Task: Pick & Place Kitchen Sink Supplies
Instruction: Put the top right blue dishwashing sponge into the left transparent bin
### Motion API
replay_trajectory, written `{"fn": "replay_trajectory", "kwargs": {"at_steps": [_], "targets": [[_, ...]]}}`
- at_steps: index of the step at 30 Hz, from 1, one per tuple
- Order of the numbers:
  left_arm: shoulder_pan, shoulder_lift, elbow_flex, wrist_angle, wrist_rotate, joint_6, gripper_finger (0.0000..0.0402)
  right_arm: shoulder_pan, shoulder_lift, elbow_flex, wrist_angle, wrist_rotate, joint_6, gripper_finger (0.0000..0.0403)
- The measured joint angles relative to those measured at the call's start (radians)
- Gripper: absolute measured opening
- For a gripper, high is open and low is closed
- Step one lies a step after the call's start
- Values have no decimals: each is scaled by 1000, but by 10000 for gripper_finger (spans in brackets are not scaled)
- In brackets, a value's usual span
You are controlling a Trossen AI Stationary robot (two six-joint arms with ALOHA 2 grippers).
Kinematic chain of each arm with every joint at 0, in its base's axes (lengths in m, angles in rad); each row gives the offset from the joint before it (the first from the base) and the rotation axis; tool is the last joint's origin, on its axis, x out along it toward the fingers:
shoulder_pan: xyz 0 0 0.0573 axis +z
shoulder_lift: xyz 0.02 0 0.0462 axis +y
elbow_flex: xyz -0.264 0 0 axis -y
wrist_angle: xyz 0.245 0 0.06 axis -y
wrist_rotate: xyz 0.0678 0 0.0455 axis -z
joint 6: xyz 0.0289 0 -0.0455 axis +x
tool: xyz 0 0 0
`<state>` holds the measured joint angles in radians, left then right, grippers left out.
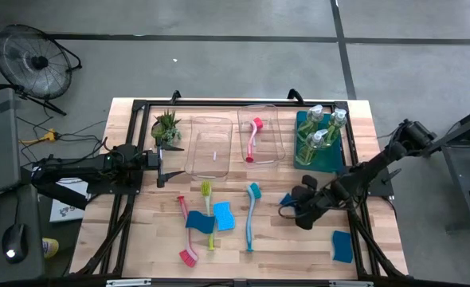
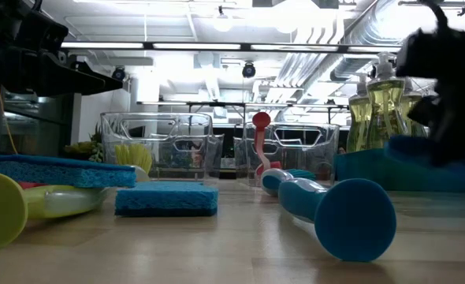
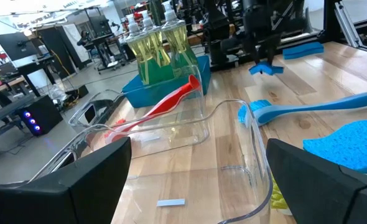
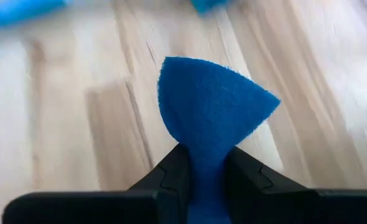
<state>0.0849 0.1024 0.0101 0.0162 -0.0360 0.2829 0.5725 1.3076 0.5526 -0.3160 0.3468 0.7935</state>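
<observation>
The right gripper point(image 1: 289, 206) is in the lower right part of the high view, just left of its dark arm. Its two fingers point(image 4: 171, 177) are pressed together on a blue sponge point(image 4: 211, 118), which folds up between them like a cone. In the left wrist view this pinched sponge appears above the wooden table point(image 1: 283, 239), near the upper middle of the frame.

The left gripper point(image 1: 162, 167) waits at the left edge of the table, beside the small potted plant point(image 1: 166, 125), with its fingers spread wide. It holds nothing.

In the upper middle of the high view stand two clear bins point(image 1: 209, 146). The left one has no supplies in it; the right one holds a red dish brush point(image 1: 253, 139). Right of them, a teal bin point(image 1: 328, 159) holds the clear soap bottles point(image 1: 323, 131) with yellowish-green soap.

In the lower middle of the table lie a second red brush point(image 1: 187, 235), a yellow-green brush point(image 1: 209, 215) and a teal brush point(image 1: 251, 215). Two blue sponges point(image 1: 223, 215) lie among the handles. One more blue sponge point(image 1: 342, 245) lies at the lower right, near the table edge.
</observation>
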Motion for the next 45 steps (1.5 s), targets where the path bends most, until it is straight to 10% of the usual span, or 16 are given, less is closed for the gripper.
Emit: {"fn": "replay_trajectory", "kwargs": {"at_steps": [20,45], "targets": [[0,0,0,0,0,0,367,-100,-6,3,494,132,-462,67],[0,0,0,4,-8,2,367,-115,-7,4,716,220,-713,67]]}}
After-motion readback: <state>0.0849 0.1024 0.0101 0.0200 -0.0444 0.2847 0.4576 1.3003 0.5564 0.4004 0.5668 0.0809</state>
